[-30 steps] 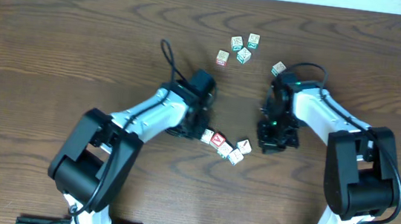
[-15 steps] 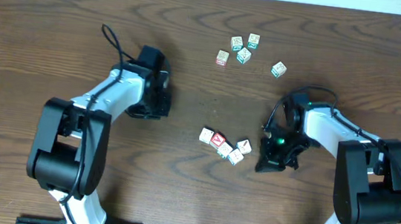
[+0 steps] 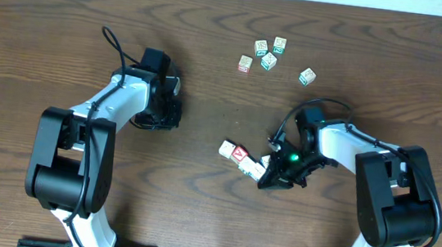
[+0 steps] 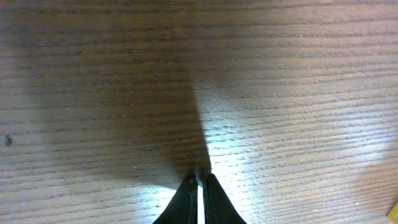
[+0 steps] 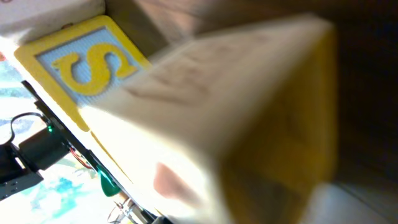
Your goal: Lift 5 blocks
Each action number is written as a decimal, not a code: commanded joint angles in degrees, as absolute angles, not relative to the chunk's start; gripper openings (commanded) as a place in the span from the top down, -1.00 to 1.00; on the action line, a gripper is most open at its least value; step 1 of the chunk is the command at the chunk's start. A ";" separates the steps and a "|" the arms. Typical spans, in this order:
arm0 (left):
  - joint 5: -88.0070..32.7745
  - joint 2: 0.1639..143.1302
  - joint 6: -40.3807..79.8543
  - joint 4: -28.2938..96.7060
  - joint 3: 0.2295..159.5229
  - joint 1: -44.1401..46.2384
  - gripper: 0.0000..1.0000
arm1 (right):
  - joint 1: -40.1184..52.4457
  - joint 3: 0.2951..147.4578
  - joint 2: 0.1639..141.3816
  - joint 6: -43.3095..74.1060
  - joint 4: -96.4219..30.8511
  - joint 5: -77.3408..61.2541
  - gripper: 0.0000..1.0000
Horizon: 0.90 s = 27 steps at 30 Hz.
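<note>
Leftward and clear of the row goes the left gripper (image 4: 200,179), now shut over bare table (image 4: 298,93). The right gripper (image 3: 275,175), also shut and holding nothing visible, has come in at the right end of the blocks (image 3: 240,153), a short row mid-table. These look like light, hard, smooth cubes. A row would buckle easily, so press squarely on both end faces.

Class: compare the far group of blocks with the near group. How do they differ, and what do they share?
The far group is scattered with gaps; the near group is packed in a slanted row. The near group includes a red-faced block; the far group shows red only on a block's side. The right gripper is at the near group's end; none is by the far group. Both are small cream cubes with coloured prints.
</note>
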<state>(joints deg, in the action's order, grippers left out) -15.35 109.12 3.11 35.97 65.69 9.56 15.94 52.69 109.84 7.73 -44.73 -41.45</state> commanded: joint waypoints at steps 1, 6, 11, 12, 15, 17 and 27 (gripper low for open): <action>-16.12 110.78 1.93 36.42 64.03 10.11 0.86 | 17.54 50.89 113.47 11.66 -41.50 -26.85 0.97; -20.29 110.78 1.63 36.01 64.03 10.11 0.86 | 17.67 50.96 113.47 11.99 -40.16 -25.71 0.97; -21.04 110.78 0.60 35.57 64.03 10.83 0.85 | 17.56 51.96 113.47 11.99 -40.25 -23.55 0.97; -21.04 110.78 -0.10 35.59 64.03 11.29 0.85 | 17.56 52.23 113.47 11.97 -40.40 -23.18 0.97; -21.04 110.78 -1.45 35.55 64.03 13.17 0.85 | 17.56 52.95 113.47 12.01 -41.56 -21.19 0.98; -21.04 110.78 -1.76 35.53 64.03 14.79 0.85 | 17.56 52.99 113.47 12.47 -42.54 -19.40 0.97; -21.04 110.78 -2.94 33.36 64.03 19.86 0.85 | 17.56 53.10 113.47 16.23 -44.60 -12.86 0.98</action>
